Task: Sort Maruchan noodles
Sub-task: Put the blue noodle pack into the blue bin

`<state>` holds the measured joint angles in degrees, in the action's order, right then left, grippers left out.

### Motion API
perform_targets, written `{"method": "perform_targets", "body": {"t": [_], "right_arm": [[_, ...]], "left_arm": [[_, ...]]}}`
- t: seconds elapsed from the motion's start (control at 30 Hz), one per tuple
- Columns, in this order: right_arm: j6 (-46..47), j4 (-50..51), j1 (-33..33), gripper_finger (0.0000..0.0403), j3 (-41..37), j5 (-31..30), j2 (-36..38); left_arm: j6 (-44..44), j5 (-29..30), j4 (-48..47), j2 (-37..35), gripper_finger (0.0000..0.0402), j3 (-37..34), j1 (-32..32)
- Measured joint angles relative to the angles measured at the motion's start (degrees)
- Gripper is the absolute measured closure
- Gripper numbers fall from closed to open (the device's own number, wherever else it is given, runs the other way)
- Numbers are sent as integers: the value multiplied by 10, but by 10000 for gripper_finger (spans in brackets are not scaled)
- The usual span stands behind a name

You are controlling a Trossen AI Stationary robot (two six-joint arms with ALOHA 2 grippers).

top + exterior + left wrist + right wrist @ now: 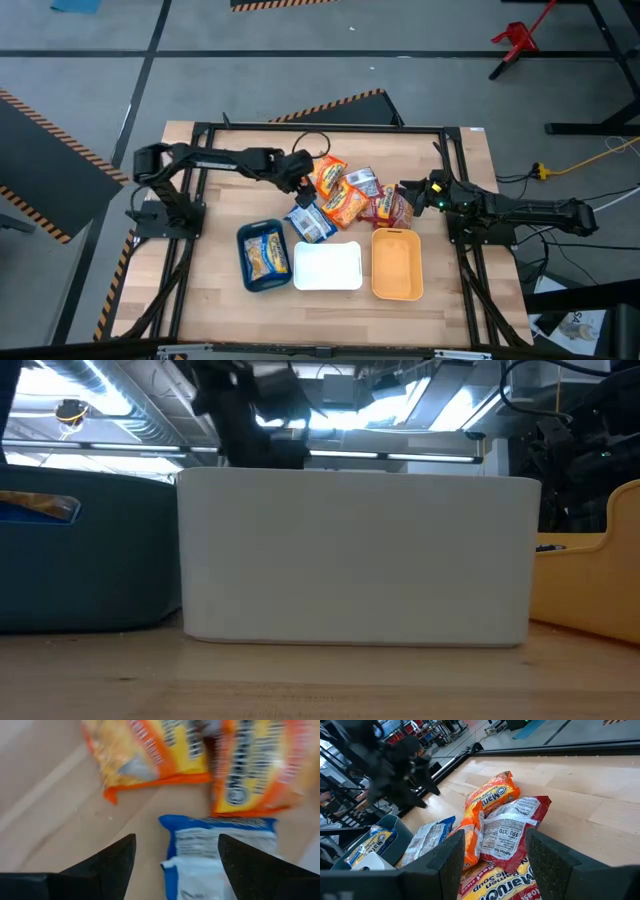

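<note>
Blue packet [220, 850] lies on the table beside the teal tray [247, 270], below the left gripper [175, 862], whose fingers are spread wide and empty, likely lined up to take it; right gripper [495, 855] waits half-open over the red packet [512, 832], holding nothing.

Light wooden bench [330, 305] with black metal frame [320, 128] around its edges. Three trays in a row near front edge: teal tray [243, 262] toward the left, white tray [327, 266] in the middle, orange tray [396, 264] toward the right; white just beside both neighbours. From low view, white tray's wall fills centre, teal at one side, orange at the other. Black cable loop [313, 140] near back edge. Grey floor [300, 80] around bench, dark line markings, black-and-orange hazard-striped mat [345, 104] behind back edge, another striped strip [40, 110] off left side. Red stand [517, 38] on floor beyond back right corner. Yellow cable [590, 157] off right edge.
</note>
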<state>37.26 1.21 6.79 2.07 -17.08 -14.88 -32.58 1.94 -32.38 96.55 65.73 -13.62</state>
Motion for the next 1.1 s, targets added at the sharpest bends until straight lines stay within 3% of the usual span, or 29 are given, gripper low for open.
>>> {"method": "perform_targets", "body": {"t": [0.23,0.73,1.1], "right_arm": [[0,0,0,207,0,0,0],[0,0,0,207,0,2,0],[0,0,0,207,0,2,0]], "left_arm": [[-74,-9,5,59,115,0,-4],[-92,-47,47,91,118,0,22],[-107,-92,69,133,212,2,22]]}}
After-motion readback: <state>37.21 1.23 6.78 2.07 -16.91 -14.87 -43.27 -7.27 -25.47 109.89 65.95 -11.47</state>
